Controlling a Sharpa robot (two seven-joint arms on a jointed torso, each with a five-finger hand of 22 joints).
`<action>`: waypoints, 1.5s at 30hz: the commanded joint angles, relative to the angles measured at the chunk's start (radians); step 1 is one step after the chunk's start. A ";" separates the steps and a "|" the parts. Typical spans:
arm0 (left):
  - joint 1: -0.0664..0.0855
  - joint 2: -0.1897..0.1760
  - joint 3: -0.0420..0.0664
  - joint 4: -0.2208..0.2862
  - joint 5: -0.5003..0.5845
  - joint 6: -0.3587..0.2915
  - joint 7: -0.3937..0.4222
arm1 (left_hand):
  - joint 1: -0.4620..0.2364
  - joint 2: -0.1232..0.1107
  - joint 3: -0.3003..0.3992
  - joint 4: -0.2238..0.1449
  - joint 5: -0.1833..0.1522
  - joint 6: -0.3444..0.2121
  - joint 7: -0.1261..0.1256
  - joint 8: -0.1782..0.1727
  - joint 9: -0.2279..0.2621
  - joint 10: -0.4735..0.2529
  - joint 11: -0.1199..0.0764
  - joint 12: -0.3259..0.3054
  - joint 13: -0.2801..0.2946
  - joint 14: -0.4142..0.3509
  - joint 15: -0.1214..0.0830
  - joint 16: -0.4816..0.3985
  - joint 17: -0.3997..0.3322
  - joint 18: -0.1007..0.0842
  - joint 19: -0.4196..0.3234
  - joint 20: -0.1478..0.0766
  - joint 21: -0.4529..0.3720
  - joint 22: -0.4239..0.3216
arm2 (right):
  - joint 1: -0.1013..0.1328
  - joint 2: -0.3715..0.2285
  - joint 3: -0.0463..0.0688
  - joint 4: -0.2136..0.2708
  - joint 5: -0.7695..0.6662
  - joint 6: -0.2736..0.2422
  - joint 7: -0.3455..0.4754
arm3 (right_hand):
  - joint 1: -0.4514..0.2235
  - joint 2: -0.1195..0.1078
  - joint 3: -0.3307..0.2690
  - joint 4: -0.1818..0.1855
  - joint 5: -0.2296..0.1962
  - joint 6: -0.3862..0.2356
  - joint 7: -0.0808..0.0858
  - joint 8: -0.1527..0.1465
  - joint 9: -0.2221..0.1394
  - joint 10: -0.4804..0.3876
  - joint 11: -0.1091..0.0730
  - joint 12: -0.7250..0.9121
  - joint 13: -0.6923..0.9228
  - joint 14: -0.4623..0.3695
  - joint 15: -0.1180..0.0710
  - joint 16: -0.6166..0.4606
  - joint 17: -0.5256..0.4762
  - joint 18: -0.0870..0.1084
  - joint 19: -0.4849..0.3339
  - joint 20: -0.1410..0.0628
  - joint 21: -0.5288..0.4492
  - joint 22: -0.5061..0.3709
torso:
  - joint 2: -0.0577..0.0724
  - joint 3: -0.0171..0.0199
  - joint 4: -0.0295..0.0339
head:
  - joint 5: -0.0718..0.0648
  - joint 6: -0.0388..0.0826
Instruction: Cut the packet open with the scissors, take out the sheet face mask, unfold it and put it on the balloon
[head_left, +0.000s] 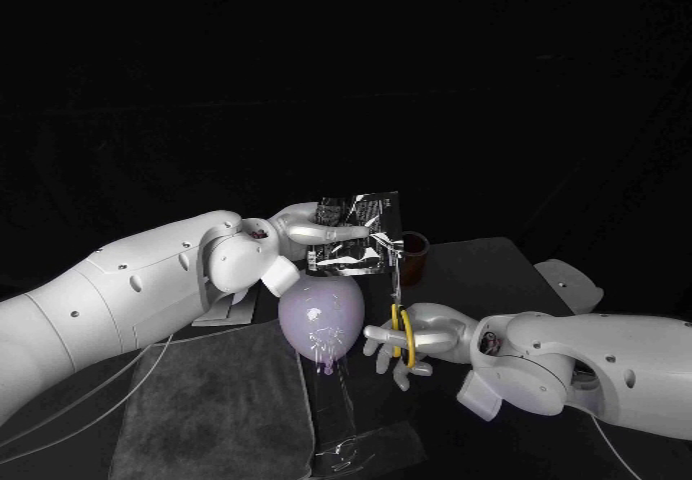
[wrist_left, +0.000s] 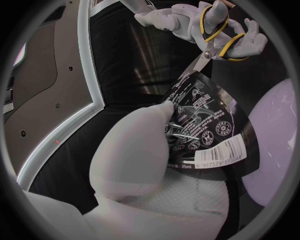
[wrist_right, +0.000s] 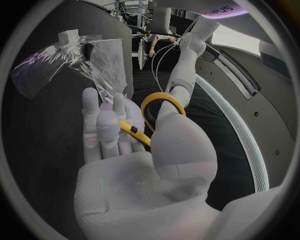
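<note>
My left hand (head_left: 306, 228) holds the black and silver foil packet (head_left: 361, 230) upright above the table, pinching its left side; the left wrist view shows the printed packet (wrist_left: 209, 125) against my fingers (wrist_left: 147, 135). Below it stands the pale purple balloon (head_left: 320, 312). My right hand (head_left: 433, 335) grips the yellow-handled scissors (head_left: 400, 330) with the blades pointing up, their tips at the packet's lower right corner. In the left wrist view the scissors (wrist_left: 215, 40) meet the packet's edge. The yellow handle loop (wrist_right: 161, 102) sits over my right hand (wrist_right: 125, 150).
A grey cloth (head_left: 216, 400) lies on the table to the left and in front of the balloon. A crumpled clear plastic wrap (head_left: 346, 450) lies near the front edge. A brown cup (head_left: 415, 250) stands behind the packet.
</note>
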 joint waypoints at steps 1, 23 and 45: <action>0.001 0.003 0.001 0.004 -0.009 0.028 -0.003 | 0.002 0.010 0.004 0.000 0.003 0.009 0.001 0.003 0.098 0.003 0.001 -0.003 0.001 0.006 -0.004 0.006 0.001 0.012 0.008 -0.002 0.005 0.002 | 0.002 0.000 0.002 0.003 -0.009 0.008 0.012 | 0.000 0.007 -0.004 0.000 -0.004 -0.002 0.005 0.005 0.001 0.007 0.001 0.005 -0.001 -0.007 -0.002 -0.004 0.001 0.021 -0.003 -0.005 -0.001 0.001 | 0.000 0.0002 -0.0002 | -0.002 -0.001; 0.001 0.000 0.000 0.003 -0.061 0.018 -0.012 | -0.001 0.007 0.009 -0.005 0.003 0.009 0.000 0.006 0.102 0.006 0.000 -0.003 0.001 0.008 -0.005 0.007 0.003 0.012 0.010 -0.003 0.007 0.002 | 0.003 -0.007 0.002 0.001 -0.016 -0.016 -0.005 | 0.084 0.114 -0.160 -0.007 -0.007 0.172 -0.108 0.178 0.154 0.283 -0.104 0.496 0.391 0.208 -0.097 0.229 0.369 -0.010 0.158 -0.090 0.257 0.116 | -0.001 -0.0005 -0.0001 | -0.001 -0.006; 0.001 -0.003 0.000 0.001 -0.065 0.008 -0.015 | -0.004 0.006 0.011 -0.007 0.003 0.009 0.000 0.007 0.104 0.008 0.000 -0.003 0.002 0.009 -0.006 0.007 0.004 0.012 0.010 -0.003 0.008 0.002 | 0.003 -0.010 0.002 0.006 -0.016 -0.073 0.029 | 0.100 0.130 -0.239 -0.008 -0.003 -0.058 0.005 0.046 0.160 -0.054 0.001 0.046 0.116 0.078 -0.005 0.110 0.153 0.001 0.010 -0.031 0.043 0.050 | 0.000 0.0007 0.0002 | -0.004 0.003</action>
